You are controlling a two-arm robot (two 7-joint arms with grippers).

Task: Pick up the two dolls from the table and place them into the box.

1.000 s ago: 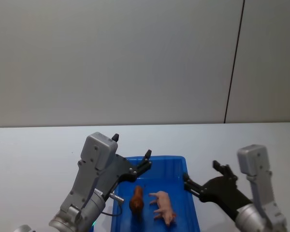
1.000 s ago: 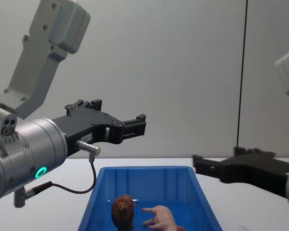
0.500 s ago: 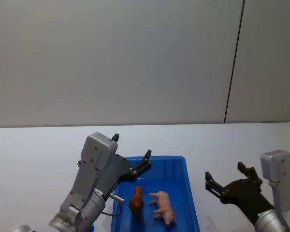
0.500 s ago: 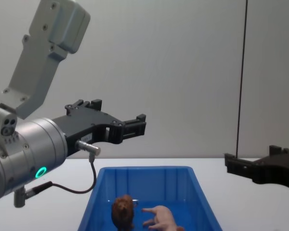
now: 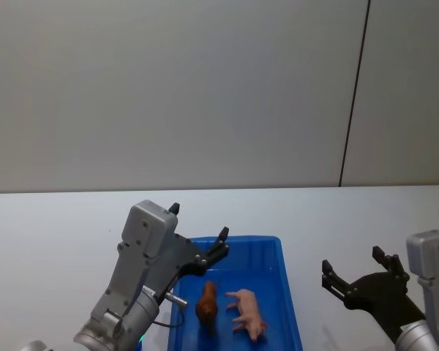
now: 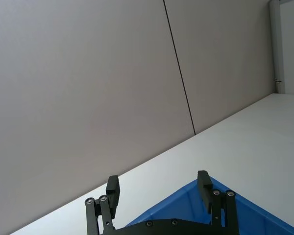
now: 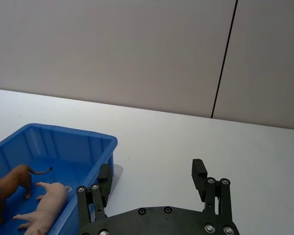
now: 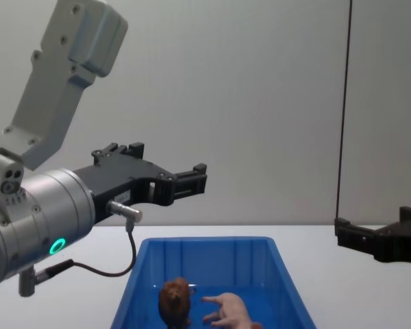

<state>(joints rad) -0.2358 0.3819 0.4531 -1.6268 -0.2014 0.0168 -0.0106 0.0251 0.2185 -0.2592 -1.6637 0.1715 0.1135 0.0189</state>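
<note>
Both dolls are inside the box [image 5: 256, 239]. The reddish-brown doll [image 5: 206, 301] stands on the left part of its floor. The pale pink doll [image 5: 247, 313] lies just to its right, close by but not touching. The blue box rests on the white table [image 5: 58, 227], straight ahead of the robot. The left gripper [image 5: 199, 221] hangs above the box's far left corner, its fingers spread wide with nothing between them. The right gripper [image 5: 351, 259] hovers over the table to the right of the box, clear of the rim, its fingers likewise apart and empty
</note>
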